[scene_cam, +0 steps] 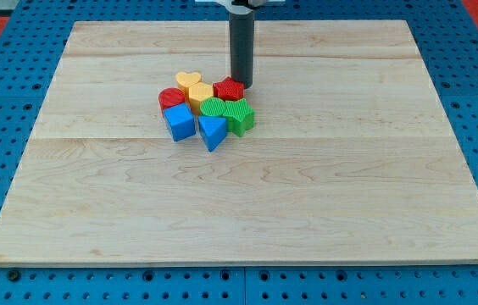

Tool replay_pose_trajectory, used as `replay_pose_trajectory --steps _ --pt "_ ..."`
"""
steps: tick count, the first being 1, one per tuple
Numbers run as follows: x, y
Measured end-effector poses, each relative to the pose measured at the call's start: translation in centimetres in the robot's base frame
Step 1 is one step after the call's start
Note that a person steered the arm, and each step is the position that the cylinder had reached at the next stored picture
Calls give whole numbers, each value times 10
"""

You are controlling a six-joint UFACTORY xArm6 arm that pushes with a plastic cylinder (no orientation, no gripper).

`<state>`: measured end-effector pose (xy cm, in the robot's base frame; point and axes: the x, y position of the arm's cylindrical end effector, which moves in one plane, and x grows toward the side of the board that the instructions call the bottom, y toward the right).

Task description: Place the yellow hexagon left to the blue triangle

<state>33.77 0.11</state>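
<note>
The yellow hexagon [201,93] sits in the middle of a tight cluster of blocks on the wooden board [349,186]. The blue triangle [212,132] is at the cluster's bottom, just below and right of the hexagon. My tip [241,83] is at the cluster's upper right, touching or nearly touching the red block [229,89], right of the hexagon.
A yellow heart [188,80] lies above left of the hexagon. A red block [171,97] sits at the cluster's left, a blue cube [179,123] below it. A green round block [213,107] and a green ridged block [240,117] sit at the right.
</note>
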Motion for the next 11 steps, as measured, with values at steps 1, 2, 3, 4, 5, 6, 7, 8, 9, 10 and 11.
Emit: replay_pose_trajectory --steps 1,2,3,4,5,6,7,8,9,10,11 --pt "0 0" --pt "0 6" --pt "0 6" --pt "-28 -24" --pt "-67 -53" --pt "-71 -53" --pt "-71 -58" --pt "-63 -59" --pt "-20 -63" --pt "6 -68" --pt "31 -69"
